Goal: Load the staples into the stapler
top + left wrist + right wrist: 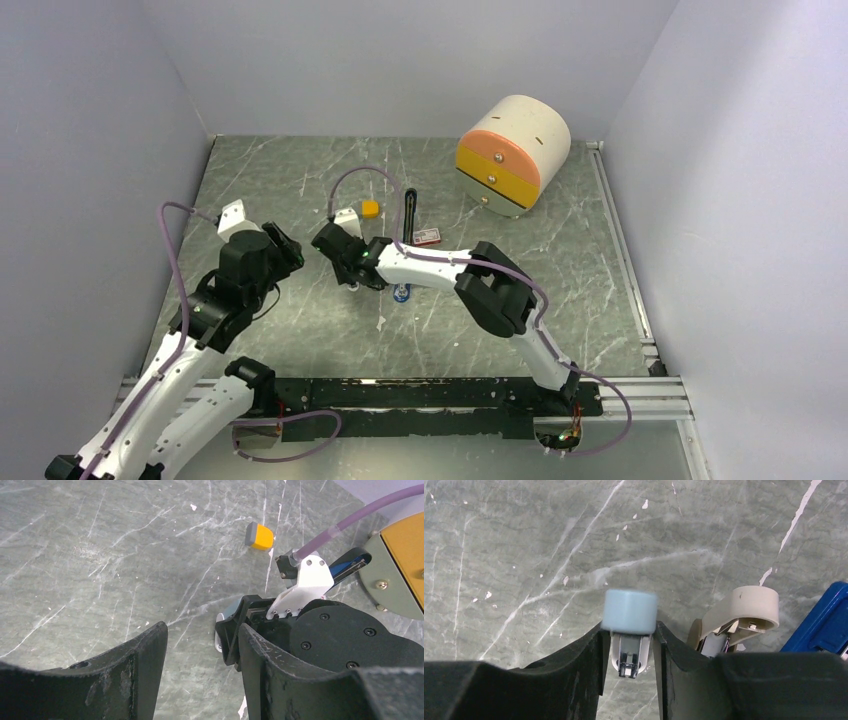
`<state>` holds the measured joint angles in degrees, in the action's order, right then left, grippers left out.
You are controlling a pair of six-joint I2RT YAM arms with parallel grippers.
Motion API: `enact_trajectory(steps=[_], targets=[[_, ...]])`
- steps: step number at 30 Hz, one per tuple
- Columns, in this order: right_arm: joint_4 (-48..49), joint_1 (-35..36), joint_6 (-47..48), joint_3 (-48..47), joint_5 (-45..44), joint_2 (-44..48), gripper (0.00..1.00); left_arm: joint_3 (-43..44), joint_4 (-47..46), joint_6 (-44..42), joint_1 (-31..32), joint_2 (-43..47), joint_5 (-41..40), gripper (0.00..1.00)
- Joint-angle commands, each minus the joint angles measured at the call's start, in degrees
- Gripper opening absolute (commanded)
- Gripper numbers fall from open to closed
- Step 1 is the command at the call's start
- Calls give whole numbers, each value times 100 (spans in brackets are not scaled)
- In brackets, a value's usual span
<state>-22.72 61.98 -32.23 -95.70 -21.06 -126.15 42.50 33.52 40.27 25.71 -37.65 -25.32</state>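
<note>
Left gripper point(202, 632): fingers spread wide, nothing between them. Right gripper point(629, 628): fingers straddle a pale-blue capped part point(630, 609), but I cannot tell whether they pinch it. A beige piece point(749, 607) sits at its three o'clock.

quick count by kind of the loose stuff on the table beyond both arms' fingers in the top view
drum-shaped drawer unit: 1
orange-yellow block: 1
red-and-white box: 1
long black bar, maybe the stapler: 1
total: 4

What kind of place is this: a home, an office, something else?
Probably a robot test booth: plain walls enclose a marbled table, with the left arm and right arm bolted to a rail at its near edge.
</note>
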Motion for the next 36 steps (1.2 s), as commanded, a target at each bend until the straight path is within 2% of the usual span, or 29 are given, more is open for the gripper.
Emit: enact_trajectory(steps=[1, 6, 22, 28, 30, 36], targets=[[-147, 18, 6, -208, -19, -77, 42, 162, -6, -140, 21, 3, -22, 59], [-154, 50, -108, -151, -172, 24, 47, 93, -176, -162, 21, -63, 416, 60], [235, 29, -73, 673, 66, 1170, 48, 241, -89, -51, 21, -188, 737, 60], [176, -217, 78, 1515, -475, 2288, 48, 224, -446, -324, 21, -211, 1158, 62], [-113, -379, 25, 1782, -677, 2671, 48, 224, -710, -476, 21, -278, 1394, 62], [-533, -1283, -154, 3100, -592, 3917, 42, 240, -1512, -814, 21, -710, 2116, 63]])
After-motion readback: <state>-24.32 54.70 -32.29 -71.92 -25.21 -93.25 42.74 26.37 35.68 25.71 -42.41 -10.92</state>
